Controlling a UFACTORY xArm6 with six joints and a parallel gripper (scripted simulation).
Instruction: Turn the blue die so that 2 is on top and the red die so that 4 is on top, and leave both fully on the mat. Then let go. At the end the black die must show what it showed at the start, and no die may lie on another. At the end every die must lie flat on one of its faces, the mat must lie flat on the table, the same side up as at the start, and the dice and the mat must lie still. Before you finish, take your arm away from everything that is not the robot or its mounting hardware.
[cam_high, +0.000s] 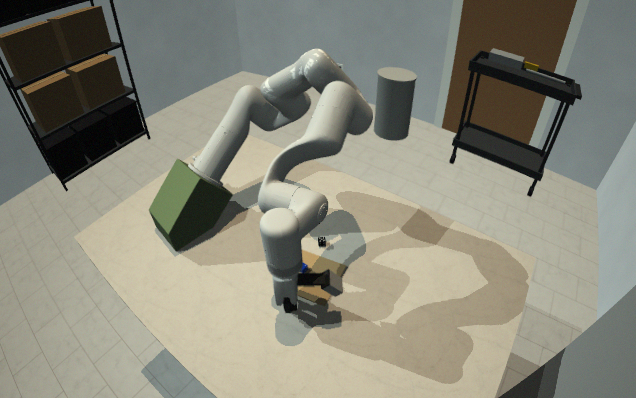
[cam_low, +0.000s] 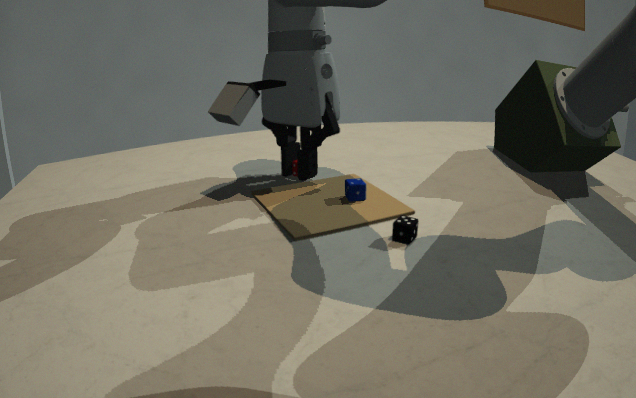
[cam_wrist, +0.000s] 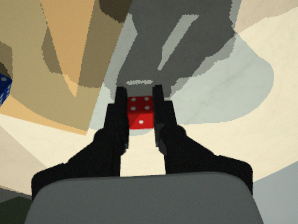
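My gripper (cam_wrist: 140, 99) is shut on the red die (cam_wrist: 140, 112), low over the table just off the far edge of the tan mat (cam_low: 334, 205). In the exterior view the red die (cam_low: 296, 166) shows as a small red patch between the black fingers (cam_low: 299, 167). The wrist view shows its upper face with one white pip. The blue die (cam_low: 355, 189) lies flat on the mat near its far right side. The black die (cam_low: 405, 229) lies on the table just off the mat's right corner, several pips on top. In the top view the gripper (cam_high: 289, 303) is mostly hidden by the arm.
The green arm base (cam_low: 545, 117) stands at the back right of the table. The grey wrist camera block (cam_low: 233, 103) juts out left of the gripper. A shelf (cam_high: 65, 85), a grey cylinder (cam_high: 395, 102) and a black cart (cam_high: 517, 115) stand off the table.
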